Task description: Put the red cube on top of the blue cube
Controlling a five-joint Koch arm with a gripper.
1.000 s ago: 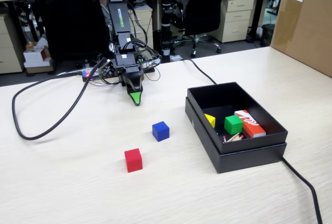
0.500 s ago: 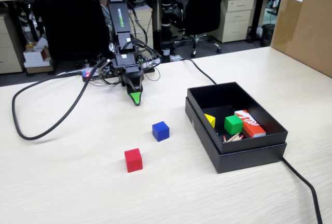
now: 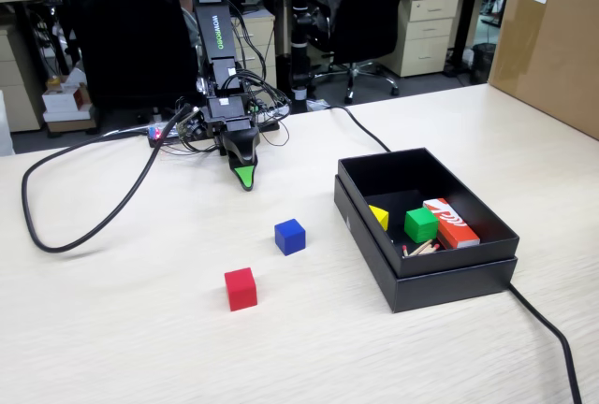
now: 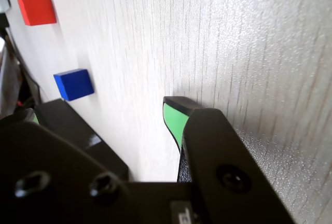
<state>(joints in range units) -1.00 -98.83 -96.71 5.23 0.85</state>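
Fixed view: the small matte red cube [image 3: 241, 289] sits on the pale wood-grain table [image 3: 140, 329] at approx 6 o'clock from the black gripper w/ green tip [image 3: 244, 179], well apart from it. The small matte deep-blue cube [image 3: 290, 237] lies between them, slightly off toward 5 o'clock from the gripper and nearer to it. So the reach for red runs past blue, just to its left in this view; judged risk is brushing blue on the way. Cubes are apart, not touching, blue at roughly 1 o'clock from red. Neither has a long axis; both sit a bit rotated vs the table edge.

Wrist view: red cube [image 4: 37, 10] at top left, blue cube [image 4: 73, 84] below it, both untouched on the table.

Gripper state: can't tell. Only one green-padded tip [image 4: 174, 120] shows clearly and the other side is hidden by black housing; it holds nothing.

Black open box [image 3: 468, 273] w/ green block [image 3: 420, 224] etc sits at approx 3 o'clock from the blue cube, not involved.

Vs 1 s and 0.5 s ago: no change in arm, gripper or cubes. Task not yet begun.
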